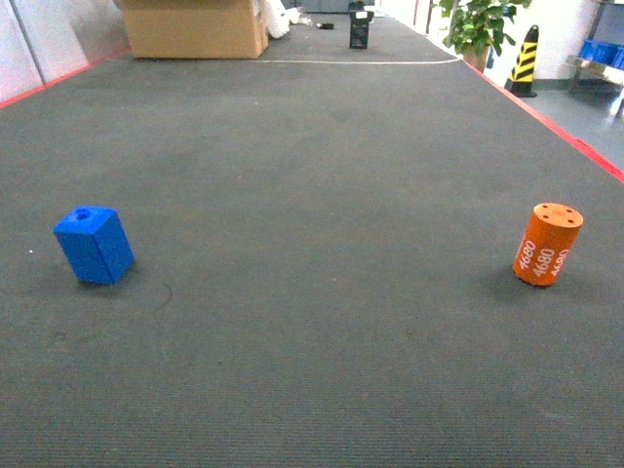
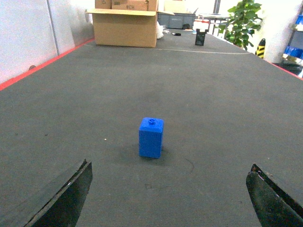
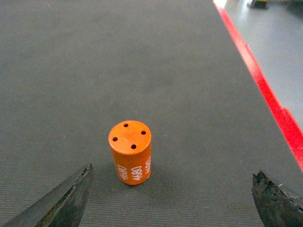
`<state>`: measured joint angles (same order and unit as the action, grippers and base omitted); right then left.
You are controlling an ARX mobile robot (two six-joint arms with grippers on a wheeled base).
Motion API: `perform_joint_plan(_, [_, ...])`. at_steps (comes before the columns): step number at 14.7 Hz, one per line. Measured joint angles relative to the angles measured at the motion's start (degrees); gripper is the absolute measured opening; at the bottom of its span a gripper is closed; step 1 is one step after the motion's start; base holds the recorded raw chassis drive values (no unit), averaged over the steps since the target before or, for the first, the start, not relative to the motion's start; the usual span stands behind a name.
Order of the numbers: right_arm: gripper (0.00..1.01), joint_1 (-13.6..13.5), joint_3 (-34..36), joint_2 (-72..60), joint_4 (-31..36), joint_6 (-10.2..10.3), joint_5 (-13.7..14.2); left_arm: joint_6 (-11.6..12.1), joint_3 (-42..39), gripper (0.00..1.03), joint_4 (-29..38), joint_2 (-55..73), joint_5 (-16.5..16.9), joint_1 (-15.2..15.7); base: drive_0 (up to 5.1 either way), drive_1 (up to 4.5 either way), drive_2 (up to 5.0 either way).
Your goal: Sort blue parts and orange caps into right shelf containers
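the blue part (image 1: 94, 245) is seen upright on the dark carpet (image 1: 322, 292) at the left, the orange cap (image 1: 547, 244) upright at the right, well apart. the left gripper (image 2: 170, 198) is held spread wide, its jaws apart, with the block ahead and nothing between them. the right gripper (image 3: 173, 198) is likewise spread, the cap standing just beyond its fingers (image 3: 61, 198), untouched. a cardboard box (image 1: 195, 27) is seen far back.
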<state>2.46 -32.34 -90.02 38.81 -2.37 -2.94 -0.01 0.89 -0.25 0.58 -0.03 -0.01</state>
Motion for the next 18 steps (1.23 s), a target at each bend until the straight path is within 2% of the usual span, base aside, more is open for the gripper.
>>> perform_joint_plan(1, [0.98,-0.33,-4.04,-4.79,-2.38,1.01,-0.22,0.02,0.00,0.98,0.00,0.00,0.00,0.00,0.0,0.00,0.0])
perform_joint_plan(3, [0.98,-2.19,-13.62,-13.68,-5.97,1.57,0.87,0.00,0.00,0.98,0.02,0.00,0.02,0.00,0.0,0.00,0.0])
perform_joint_plan(8, [0.98,-4.13,-28.59,-24.61,-13.18,2.86,1.77,0.00,0.00,0.98,0.00,0.00,0.00,0.00,0.0,0.00,0.0])
perform_joint_plan(10, [0.98,-4.72,-28.98,-27.21,-14.60,3.06,2.71,0.00,0.00,0.98,0.00,0.00,0.00,0.00,0.0,0.00,0.0])
perform_joint_plan(11, [0.90,-4.90,-29.22,-28.61,-14.36,3.06,3.08,0.00,0.00,0.98,0.02,0.00,0.00,0.00,0.0,0.00,0.0])
perform_joint_plan(14, [0.53,-5.57,-27.26,-29.31,-10.43,2.99,2.75,0.00,0.00,0.98,0.02,0.00,0.02,0.00,0.0,0.00,0.0])
perform_joint_plan(15, [0.45,-5.81,-25.29,-28.06,-8.44,2.86,2.49,0.00,0.00,0.98,0.00,0.00,0.00,0.00,0.0,0.00,0.0])
perform_joint_plan(17, [0.45,-6.29,-18.78,-24.02,-2.73,2.05,2.56,0.00,0.00,0.98,0.00,0.00,0.00,0.00,0.0,0.00,0.0])
perform_joint_plan(18, [0.45,-6.71,-14.16,-20.59,0.94,1.16,2.78,-0.24,1.07,0.98,-4.33,1.38,-4.92,-1.62,0.0,0.00,0.0])
